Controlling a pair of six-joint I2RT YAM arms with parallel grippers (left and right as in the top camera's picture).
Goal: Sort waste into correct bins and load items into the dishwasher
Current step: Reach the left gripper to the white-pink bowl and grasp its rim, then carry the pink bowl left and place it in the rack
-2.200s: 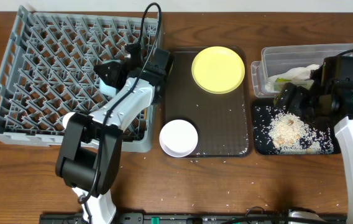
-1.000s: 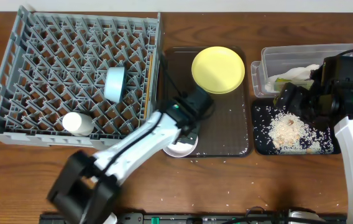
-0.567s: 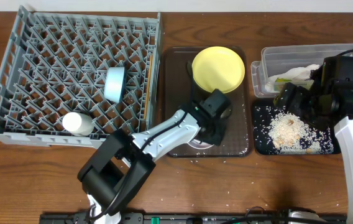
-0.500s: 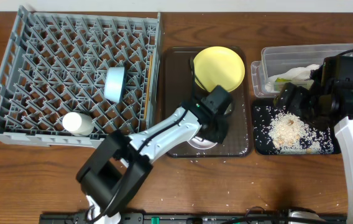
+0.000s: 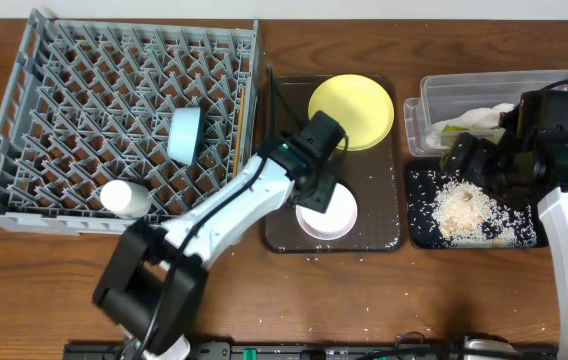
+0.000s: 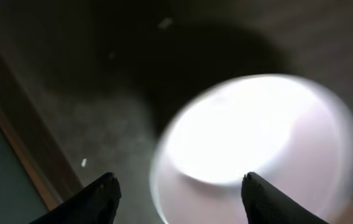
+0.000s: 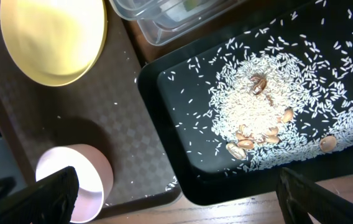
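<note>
Blurry white bowl (image 6: 257,143) on brown tray (image 6: 71,81), fingers (image 6: 102,198) spread wide over it

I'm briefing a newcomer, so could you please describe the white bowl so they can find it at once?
Find the big grey rack on the left; beside it lies a dark brown tray. The white bowl sits at the tray's end nearer the robot. Its only neighbour there is a flat yellow plate at the far end; the bowl is deep and white.

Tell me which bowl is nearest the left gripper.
The white bowl, on the brown tray just under the left gripper; the blue bowl stands on edge in the rack.
</note>
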